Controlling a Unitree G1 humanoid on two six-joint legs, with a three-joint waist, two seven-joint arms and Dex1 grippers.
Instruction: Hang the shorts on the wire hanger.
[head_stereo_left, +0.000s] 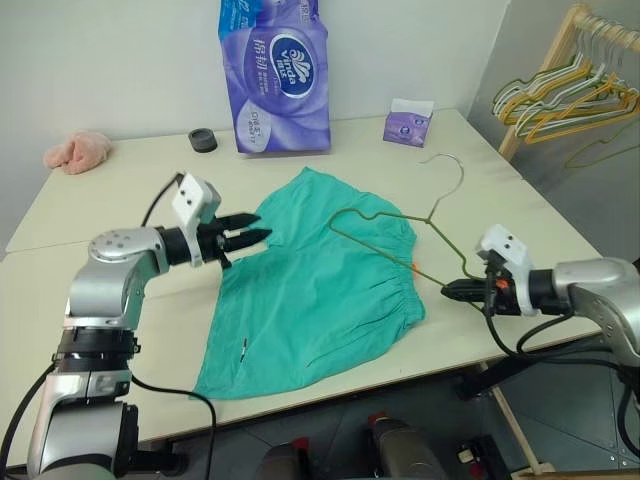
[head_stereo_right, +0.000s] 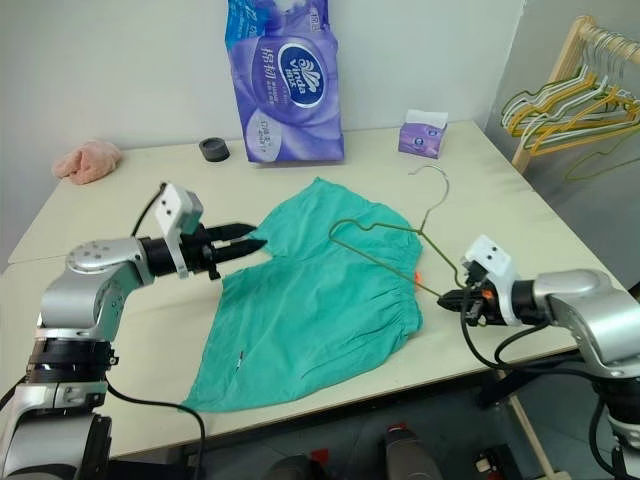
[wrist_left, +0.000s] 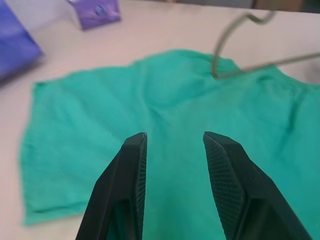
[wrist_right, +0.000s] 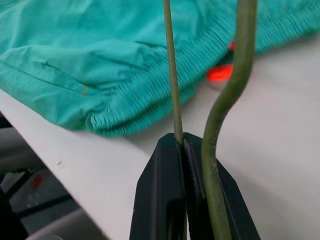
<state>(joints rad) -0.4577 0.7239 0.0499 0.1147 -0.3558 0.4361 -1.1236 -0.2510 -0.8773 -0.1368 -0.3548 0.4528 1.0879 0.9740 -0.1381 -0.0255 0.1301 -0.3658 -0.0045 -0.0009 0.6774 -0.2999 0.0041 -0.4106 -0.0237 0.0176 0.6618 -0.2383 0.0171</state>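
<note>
The teal-green shorts (head_stereo_left: 320, 290) lie flat on the table, their gathered waistband and small orange tag (wrist_right: 220, 73) facing my right arm. The thin olive wire hanger (head_stereo_right: 380, 226) is held up partly over the shorts' waist end, its hook (head_stereo_left: 461, 180) pointing to the table's far side. My right gripper (head_stereo_left: 447, 291) is shut on the hanger's wire just off the waistband; in the right wrist view the thin wire runs straight out of the closed jaws (wrist_right: 181, 137). My left gripper (head_stereo_left: 255, 238) hovers open over the shorts' left edge, nothing between its fingers (wrist_left: 135, 165).
At the table's back stand a purple tissue-roll pack (head_stereo_left: 275, 75), a small purple tissue box (head_stereo_left: 408, 123) and a black roll (head_stereo_left: 203, 140). A pink cloth (head_stereo_left: 78, 150) lies far left. A wooden rack (head_stereo_left: 575, 40) with bunched hangers stands beyond the right edge.
</note>
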